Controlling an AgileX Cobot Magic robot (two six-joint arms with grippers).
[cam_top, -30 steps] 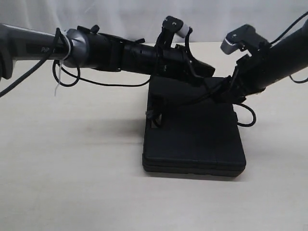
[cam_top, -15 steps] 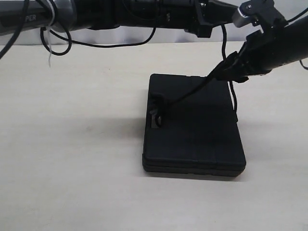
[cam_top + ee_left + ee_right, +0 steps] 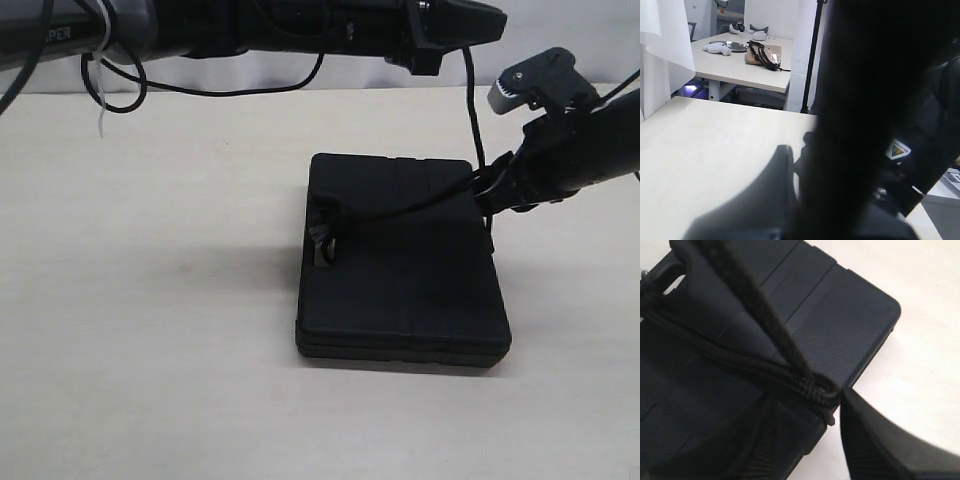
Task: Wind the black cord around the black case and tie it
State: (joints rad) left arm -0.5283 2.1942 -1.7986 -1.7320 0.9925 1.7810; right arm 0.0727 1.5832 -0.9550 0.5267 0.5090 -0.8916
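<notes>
The black case (image 3: pixel 400 280) lies flat on the desk (image 3: pixel 150 300), a little right of the frame's middle. The black cord (image 3: pixel 410 205) is caught at the handle opening (image 3: pixel 325 250) on the case's left edge, where a knotted lump sits. From there it slants across the lid to the right edge, near the far corner. At that edge it crosses a strand that climbs almost straight up to the left pincer (image 3: pixel 480 22), which reaches in along the top of the frame. That pincer is closed, and because the cord rises tight to its tip, it looks to be gripping the free length. Its own camera is blocked by something dark and shows nothing of this. Holding the line high likely puts tension on it, so the crossing does not slide off the rim.

The right pincer (image 3: pixel 497 190) sits at that crossing, at the right of the frame. In its wrist view the two fingers stand apart with the cord strands between them, not pinched. It seems placed to clamp the crossing so the cord can be tied. By the look of it, the cord already goes round the case.
</notes>
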